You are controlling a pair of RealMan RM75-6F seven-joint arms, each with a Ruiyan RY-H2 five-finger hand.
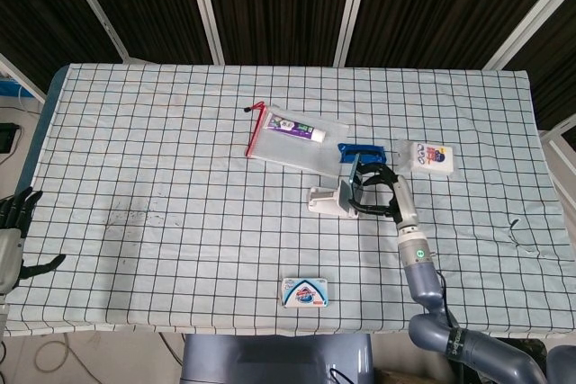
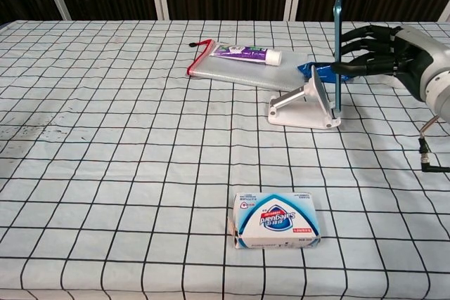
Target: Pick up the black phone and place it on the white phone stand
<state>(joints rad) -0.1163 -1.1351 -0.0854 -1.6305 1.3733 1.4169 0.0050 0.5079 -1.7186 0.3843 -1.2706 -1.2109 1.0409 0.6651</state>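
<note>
The black phone (image 2: 337,47) stands upright and edge-on, showing a thin teal rim, and my right hand (image 2: 383,53) grips it from behind. Its lower end is down at the right side of the white phone stand (image 2: 304,105); I cannot tell whether it touches the stand's lip. From the head view the phone (image 1: 352,174) sits just right of the stand (image 1: 328,201), with the right hand (image 1: 379,192) curled around it. My left hand (image 1: 13,225) hangs off the table's left edge, fingers apart and holding nothing.
A zip bag with a toothpaste tube (image 2: 242,61) lies behind the stand, and a blue wrapper (image 2: 320,71) beside it. A soap box (image 2: 275,220) sits near the front edge. A white packet (image 1: 431,157) lies at the right.
</note>
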